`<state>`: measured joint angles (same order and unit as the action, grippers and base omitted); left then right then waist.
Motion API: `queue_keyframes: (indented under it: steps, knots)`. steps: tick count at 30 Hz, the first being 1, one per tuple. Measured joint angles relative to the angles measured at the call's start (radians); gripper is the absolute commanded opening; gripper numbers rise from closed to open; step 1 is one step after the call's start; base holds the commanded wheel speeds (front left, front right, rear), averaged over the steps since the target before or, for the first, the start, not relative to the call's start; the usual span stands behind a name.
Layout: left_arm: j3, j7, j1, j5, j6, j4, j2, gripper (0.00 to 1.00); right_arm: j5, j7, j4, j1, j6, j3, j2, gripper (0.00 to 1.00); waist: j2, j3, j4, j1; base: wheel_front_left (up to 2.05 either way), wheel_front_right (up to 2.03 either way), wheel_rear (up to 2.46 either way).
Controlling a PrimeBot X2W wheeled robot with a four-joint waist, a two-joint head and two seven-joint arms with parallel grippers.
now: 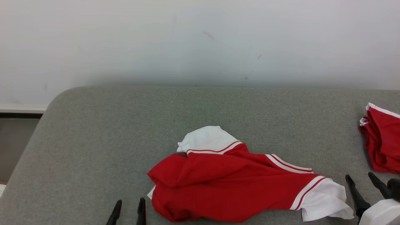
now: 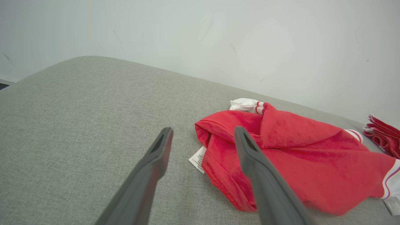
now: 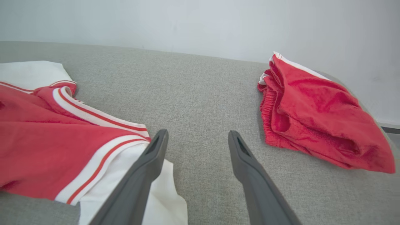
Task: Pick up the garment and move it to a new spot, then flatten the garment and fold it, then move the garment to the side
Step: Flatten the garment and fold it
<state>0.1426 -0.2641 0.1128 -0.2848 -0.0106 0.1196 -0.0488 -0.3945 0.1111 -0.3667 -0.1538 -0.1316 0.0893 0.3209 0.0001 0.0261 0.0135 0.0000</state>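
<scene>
A crumpled red shirt (image 1: 231,184) is laid on a grey cushion (image 1: 125,131). The left gripper (image 1: 130,200) just left of it and the right gripper (image 1: 359,175) just right of it are held parted, grasping nothing.

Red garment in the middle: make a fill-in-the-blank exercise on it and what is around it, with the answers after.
1. The crumpled red garment has ____ sleeves with red stripes.
2. The right gripper stands ____, holding nothing, beside one sleeve.
3. A second red garment lies to the robot's ____ of the first.
4. Both lie on a ____ fabric surface.
Missing words: white; open; right; grey.
</scene>
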Motion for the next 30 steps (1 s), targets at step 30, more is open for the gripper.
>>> queue_keyframes:
  steps: [30]
  knots:
    - [0.003, 0.0, -0.026, 0.049, -0.048, 0.034, 0.0, 1.0, 0.079, -0.374, 0.275, 0.268, 0.0, -0.048, -0.129, 1.0, 0.0, -0.009, -0.09, 0.0, 0.0, 0.0, 0.0]
